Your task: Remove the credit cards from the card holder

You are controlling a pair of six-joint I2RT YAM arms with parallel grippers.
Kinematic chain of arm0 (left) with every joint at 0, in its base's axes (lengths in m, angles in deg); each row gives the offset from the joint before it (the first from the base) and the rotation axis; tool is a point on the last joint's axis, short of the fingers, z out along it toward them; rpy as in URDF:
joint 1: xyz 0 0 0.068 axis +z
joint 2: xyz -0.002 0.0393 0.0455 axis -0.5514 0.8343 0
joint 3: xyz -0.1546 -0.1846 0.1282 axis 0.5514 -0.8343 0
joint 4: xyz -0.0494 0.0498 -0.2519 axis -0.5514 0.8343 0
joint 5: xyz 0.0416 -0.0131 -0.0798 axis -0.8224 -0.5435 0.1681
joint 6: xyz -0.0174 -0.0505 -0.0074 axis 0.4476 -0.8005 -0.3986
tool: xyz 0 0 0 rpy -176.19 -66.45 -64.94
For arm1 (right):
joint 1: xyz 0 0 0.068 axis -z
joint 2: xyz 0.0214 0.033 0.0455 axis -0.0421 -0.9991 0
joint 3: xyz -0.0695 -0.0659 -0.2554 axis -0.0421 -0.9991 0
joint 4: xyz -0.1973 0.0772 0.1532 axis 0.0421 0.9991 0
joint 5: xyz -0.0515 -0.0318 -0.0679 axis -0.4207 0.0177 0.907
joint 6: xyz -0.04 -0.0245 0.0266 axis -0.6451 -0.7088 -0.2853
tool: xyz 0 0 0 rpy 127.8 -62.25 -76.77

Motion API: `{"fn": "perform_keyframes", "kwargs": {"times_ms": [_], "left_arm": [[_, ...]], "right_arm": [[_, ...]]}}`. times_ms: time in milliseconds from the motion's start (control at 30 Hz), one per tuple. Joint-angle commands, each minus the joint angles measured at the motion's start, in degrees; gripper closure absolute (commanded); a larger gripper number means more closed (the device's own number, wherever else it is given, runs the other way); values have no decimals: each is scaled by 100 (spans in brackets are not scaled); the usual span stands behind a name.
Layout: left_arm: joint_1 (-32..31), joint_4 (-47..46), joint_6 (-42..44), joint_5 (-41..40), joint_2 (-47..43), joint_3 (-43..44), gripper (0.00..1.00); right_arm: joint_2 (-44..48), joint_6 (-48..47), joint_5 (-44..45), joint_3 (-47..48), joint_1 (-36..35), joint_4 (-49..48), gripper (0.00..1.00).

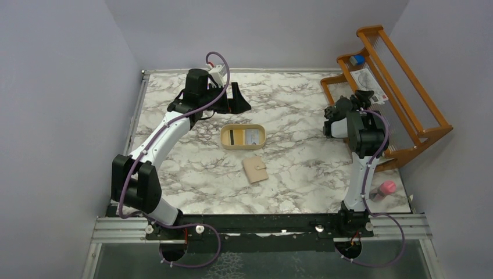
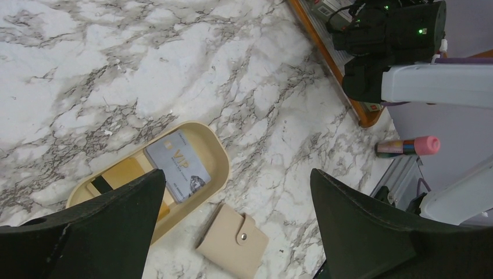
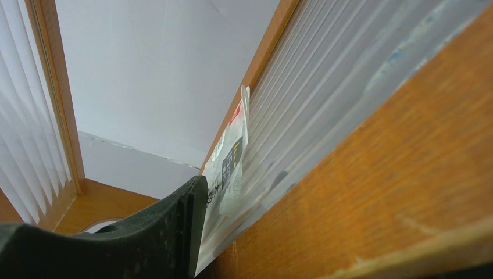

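Note:
The card holder [image 1: 254,170] is a tan wallet lying snapped shut on the marble table; it also shows in the left wrist view [image 2: 232,239]. The credit cards lie in a cream oval tray [image 1: 242,146] just behind it: a whitish-blue card [image 2: 177,165], a yellow-orange card [image 2: 125,173] and one with a dark stripe [image 2: 102,185]. My left gripper [image 1: 235,100] is open and empty, raised behind the tray [image 2: 237,173]. My right gripper [image 1: 334,111] is up against the wooden rack; only one finger [image 3: 145,232] shows.
A wooden rack [image 1: 401,87] stands at the right, holding a blue item [image 1: 357,59] and a printed packet [image 1: 369,82]. A pink-capped tube [image 1: 383,189] lies near the right arm's base. Walls close in on the left and back.

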Motion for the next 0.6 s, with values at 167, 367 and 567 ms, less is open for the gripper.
{"fn": "perform_keyframes", "kwargs": {"times_ms": [167, 367, 567], "left_arm": [[-11, 199, 229, -41, -13, 85, 6], [-9, 234, 356, -208, -340, -90, 6], [-9, 261, 486, -411, -730, -367, 6]], "right_arm": [[-357, 619, 76, 112, -398, -1491, 99], [-403, 753, -180, 158, -766, -1500, 99], [-543, 1064, -760, 275, -986, -1509, 99]]}}
